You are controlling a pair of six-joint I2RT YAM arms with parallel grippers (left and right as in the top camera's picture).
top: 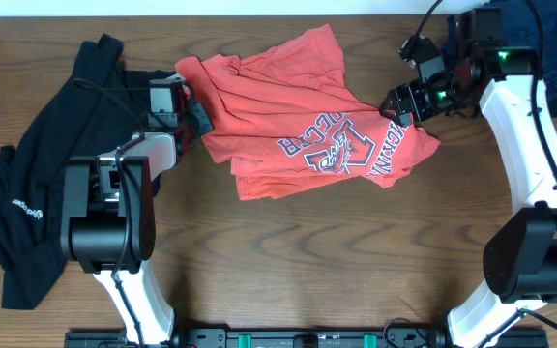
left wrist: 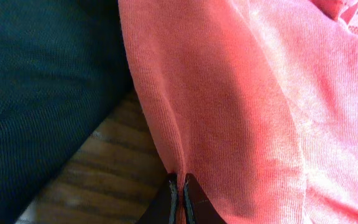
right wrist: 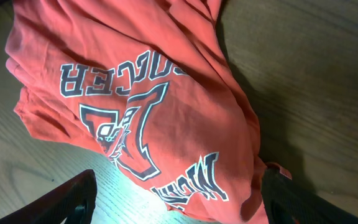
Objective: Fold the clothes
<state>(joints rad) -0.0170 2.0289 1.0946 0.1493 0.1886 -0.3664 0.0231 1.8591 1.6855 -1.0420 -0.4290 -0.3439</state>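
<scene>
Lying crumpled at the middle of the surface (top: 307, 261), the red-orange T-shirt (top: 298, 116) was seen with its long axis running roughly left to right between both arms. Its left edge was pinched in the left claw (left wrist: 180, 202), fingers together on fabric. The right claw (right wrist: 179, 186) was held spread apart at the right edge, gripping nothing. The black top (top: 27, 164) was spread by the left arm.

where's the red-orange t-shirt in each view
overhead: the red-orange t-shirt lies crumpled at upper centre of the table.
left wrist: the red-orange t-shirt fills the right side, with the black top at left.
right wrist: the red-orange t-shirt fills the top and centre.
shared landmarks: the varsity lettering links overhead and right wrist; the black top links overhead and left wrist.
</scene>
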